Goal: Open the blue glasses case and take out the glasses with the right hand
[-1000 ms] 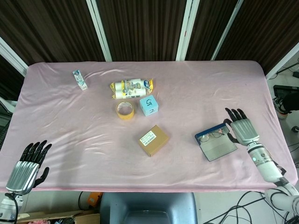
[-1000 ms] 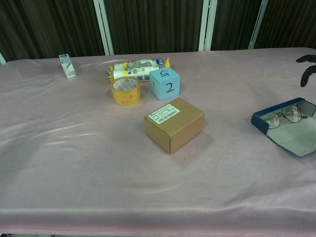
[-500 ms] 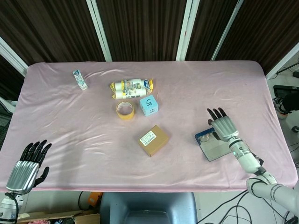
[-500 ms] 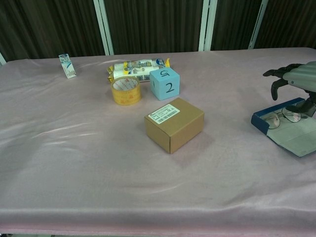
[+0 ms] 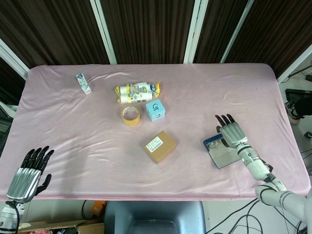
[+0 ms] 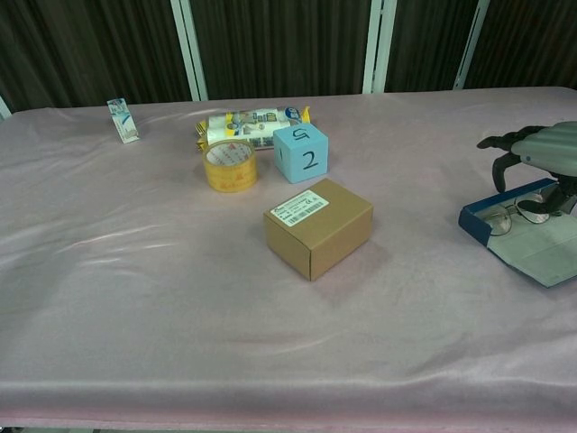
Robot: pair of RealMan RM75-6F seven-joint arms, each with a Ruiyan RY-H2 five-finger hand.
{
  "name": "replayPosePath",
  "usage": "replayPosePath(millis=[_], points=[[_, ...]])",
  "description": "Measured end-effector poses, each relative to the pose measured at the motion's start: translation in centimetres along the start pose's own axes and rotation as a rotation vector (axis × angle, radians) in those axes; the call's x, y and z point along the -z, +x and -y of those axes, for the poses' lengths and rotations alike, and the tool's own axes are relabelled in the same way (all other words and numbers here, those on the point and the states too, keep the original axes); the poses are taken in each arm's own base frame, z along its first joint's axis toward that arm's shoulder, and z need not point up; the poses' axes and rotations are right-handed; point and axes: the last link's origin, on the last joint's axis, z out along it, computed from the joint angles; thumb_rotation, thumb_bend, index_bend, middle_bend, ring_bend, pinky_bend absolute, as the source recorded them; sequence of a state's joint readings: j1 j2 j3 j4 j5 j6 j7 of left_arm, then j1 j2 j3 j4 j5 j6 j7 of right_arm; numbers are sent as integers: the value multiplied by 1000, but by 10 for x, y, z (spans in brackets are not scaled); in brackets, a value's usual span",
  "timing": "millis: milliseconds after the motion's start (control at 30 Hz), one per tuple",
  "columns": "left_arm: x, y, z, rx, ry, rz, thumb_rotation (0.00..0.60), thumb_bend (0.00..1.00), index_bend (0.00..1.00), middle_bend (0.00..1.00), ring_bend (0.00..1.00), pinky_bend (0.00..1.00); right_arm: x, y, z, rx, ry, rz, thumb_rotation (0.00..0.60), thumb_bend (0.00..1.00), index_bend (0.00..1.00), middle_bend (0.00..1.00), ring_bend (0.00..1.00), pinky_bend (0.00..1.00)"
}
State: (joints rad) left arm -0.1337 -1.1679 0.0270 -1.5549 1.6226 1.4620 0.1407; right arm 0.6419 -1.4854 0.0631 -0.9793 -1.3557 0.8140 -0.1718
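The right hand (image 5: 231, 132) hung over the blue glasses case (image 6: 525, 233), palm down, with its fingers spread and bent toward the open tray. Nothing was held in it; the fingertips (image 6: 498, 177) stood above the far rim of the case, and whether any of them touched it I could not tell. The case lay open directly beneath that hand, its grey lid flap folded flat onto the pink tablecloth (image 5: 204, 92) on the side nearer the robot. The glasses (image 6: 516, 212) sat inside the blue tray, under the hand's fingers, and in the head view the hand covered most of them.

Well away from the right hand, toward the middle of the table, stood a brown cardboard box (image 5: 160, 146) with a white label on top. Farther off in the same direction were a light blue cube (image 5: 155, 110) marked with numbers, a roll of yellow tape (image 5: 130, 115) just beside it, and a yellow-and-white snack packet (image 5: 137, 91) behind both. A small packet (image 5: 83, 83) lay far across the cloth, near the back corner.

The left hand (image 5: 29, 173) showed only in the head view, at the near edge of the table on the opposite side, well apart from everything. Its fingers were straight and apart, and it held nothing.
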Motion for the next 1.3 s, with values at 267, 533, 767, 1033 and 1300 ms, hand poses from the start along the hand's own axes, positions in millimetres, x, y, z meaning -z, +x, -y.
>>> replayPosePath(millis=[267, 533, 767, 1033, 1300], points=[[0, 0, 0, -1, -3, 1, 600, 416, 0, 0, 0, 79, 0, 1, -3, -9, -8, 3, 600, 523, 541, 5, 0, 0], [-1, -1, -1, -1, -5, 2, 600, 417, 0, 0, 0, 79, -2, 0, -2, -14, -10, 12, 600, 553, 563, 11, 0, 0], [-1, -1, -1, 0, -6, 3, 600, 416, 0, 0, 0, 79, -2, 1, -3, -17, -11, 10, 600, 555, 570, 12, 0, 0], [-1, -1, 0, 0, -5, 2, 600, 417, 0, 0, 0, 79, -3, 2, -1, -17, -8, 12, 600, 579, 585, 16, 0, 0], [-1, 0, 0, 3, -5, 2, 600, 417, 0, 0, 0, 78, -3, 3, -1, -27, -11, 7, 600, 584, 595, 22, 0, 0]])
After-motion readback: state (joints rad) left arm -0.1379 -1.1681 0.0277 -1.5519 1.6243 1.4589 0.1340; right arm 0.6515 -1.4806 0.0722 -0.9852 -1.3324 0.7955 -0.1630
